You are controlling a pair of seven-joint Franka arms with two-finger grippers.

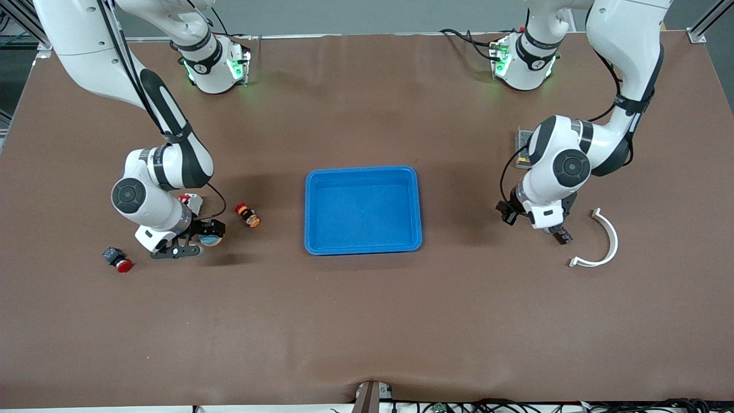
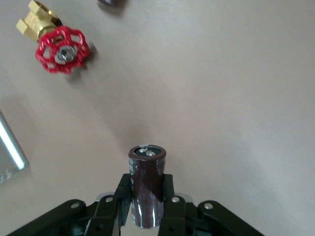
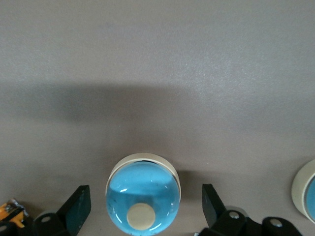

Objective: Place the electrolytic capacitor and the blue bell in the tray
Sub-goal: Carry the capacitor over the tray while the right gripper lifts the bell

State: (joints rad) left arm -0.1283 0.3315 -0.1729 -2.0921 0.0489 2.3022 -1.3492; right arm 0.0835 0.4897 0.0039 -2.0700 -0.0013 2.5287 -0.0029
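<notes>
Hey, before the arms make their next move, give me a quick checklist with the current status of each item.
1. Left end effector shut on the electrolytic capacitor: ok.
2. Right end effector open, with the blue bell between its fingers: ok.
3. Bell gripped: not ok, fingers stand apart from it.
4. Tray holds nothing yet, room for both parts: ok.
5. Capacitor lifted off the table: ok.
6. Left arm's way to the tray: cannot tell; the red-handled valve lies close by.
</notes>
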